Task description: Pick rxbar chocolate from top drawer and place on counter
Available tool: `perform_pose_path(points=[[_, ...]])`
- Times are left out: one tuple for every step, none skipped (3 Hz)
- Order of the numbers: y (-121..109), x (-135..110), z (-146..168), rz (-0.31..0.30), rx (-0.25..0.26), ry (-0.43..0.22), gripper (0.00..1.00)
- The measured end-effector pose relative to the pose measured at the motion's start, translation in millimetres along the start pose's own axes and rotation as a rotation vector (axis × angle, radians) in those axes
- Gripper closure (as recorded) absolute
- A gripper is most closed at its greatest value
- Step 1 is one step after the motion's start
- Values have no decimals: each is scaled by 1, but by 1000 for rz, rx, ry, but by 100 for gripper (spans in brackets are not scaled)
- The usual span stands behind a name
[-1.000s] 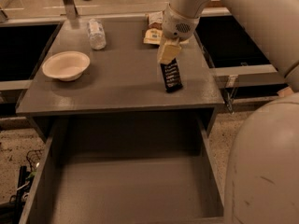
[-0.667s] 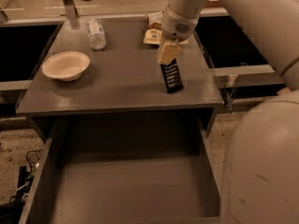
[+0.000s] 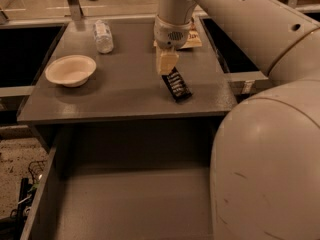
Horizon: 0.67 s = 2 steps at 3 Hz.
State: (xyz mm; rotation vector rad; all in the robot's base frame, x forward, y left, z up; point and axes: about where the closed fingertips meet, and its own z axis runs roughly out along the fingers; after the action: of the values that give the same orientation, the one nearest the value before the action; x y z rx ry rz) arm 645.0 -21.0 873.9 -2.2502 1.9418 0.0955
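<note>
The small black rxbar chocolate with white text point(image 3: 178, 86) hangs from the gripper just over the flat grey counter point(image 3: 125, 91), right of the white paper bowl point(image 3: 71, 70). This is its goal surface, so placement looks nearly done. The cream gripper point(image 3: 167, 70) still holds the bar by its far end. The deep grey top drawer point(image 3: 125, 204), nearer than the bowl, stands open.

You have the gripper point(image 3: 167, 66) low over the counter point(image 3: 125, 91), right at the far end of the rxbar chocolate point(image 3: 178, 86), which it still holds just over the counter near its front edge. Elsewhere on the counter you can see a white bowl point(image 3: 71, 70), a clear bottle point(image 3: 103, 35) behind it, and a snack bag point(image 3: 192, 36) partly hidden behind the arm. Below the counter's front edge, the top drawer point(image 3: 135, 204) stands pulled open.
</note>
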Motion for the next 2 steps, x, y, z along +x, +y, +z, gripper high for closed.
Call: perform_pose_path(points=[[-2,-16,21,-52,-17,1,100],[-5,-20,28,-60,-19,-4,100]])
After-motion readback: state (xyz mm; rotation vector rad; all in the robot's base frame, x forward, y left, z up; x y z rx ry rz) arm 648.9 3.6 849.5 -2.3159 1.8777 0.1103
